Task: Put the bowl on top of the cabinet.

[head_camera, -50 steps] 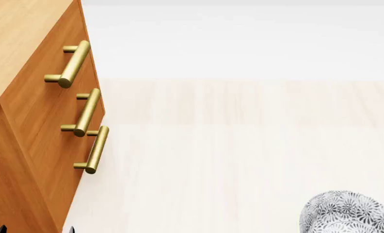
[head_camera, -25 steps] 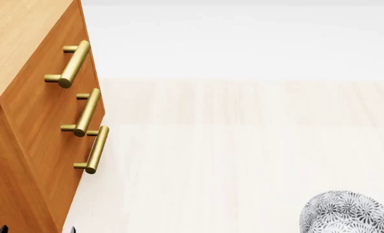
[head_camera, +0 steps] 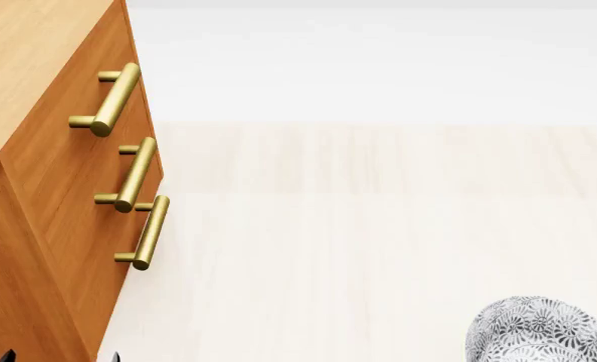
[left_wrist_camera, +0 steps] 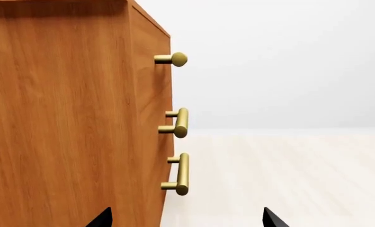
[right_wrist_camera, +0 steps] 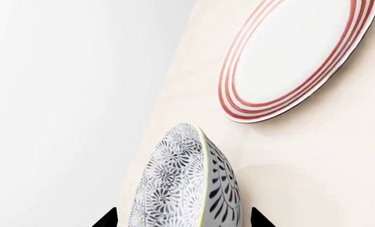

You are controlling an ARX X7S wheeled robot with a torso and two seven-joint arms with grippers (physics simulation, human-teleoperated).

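Facing sideways, bowl [right_wrist_camera: 191,189] on edge

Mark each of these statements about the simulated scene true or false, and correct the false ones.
1. The bowl sits on top of the cabinet. False: in the head view it is low at the right, well apart from the cabinet, whose lighter top shows nothing on it in the part seen.
2. The cabinet carries three brass bar handles. True.
3. The bowl is plain white. False: it has a dense grey-black floral pattern.
4. A plate with red rings lies beyond the bowl in the right wrist view. True.
5. The left end effector grips a handle. False: only its two dark fingertips show, spread apart and holding nothing.
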